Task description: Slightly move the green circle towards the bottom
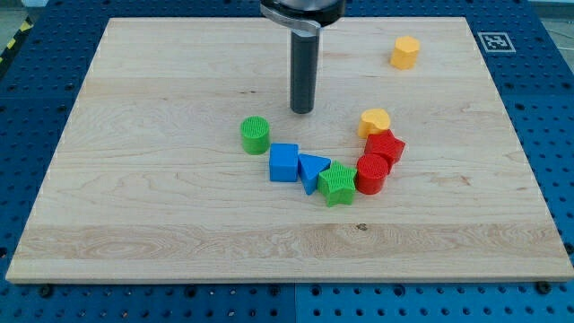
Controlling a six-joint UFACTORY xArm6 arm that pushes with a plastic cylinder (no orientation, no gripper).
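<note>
The green circle (pixel 256 135) is a short green cylinder left of the board's middle. My tip (pixel 303 110) is on the board up and to the right of it, a short gap away, not touching. Below and right of the circle a blue cube (pixel 283 162), a blue triangle (pixel 313 170) and a green star-like block (pixel 338 184) sit in a curved row.
A red cylinder (pixel 371 173), a red block (pixel 386 146) and a yellow block (pixel 375 121) continue the curve on the right. A yellow hexagon (pixel 405 53) sits alone at the top right. The wooden board (pixel 134 233) lies on a blue perforated table.
</note>
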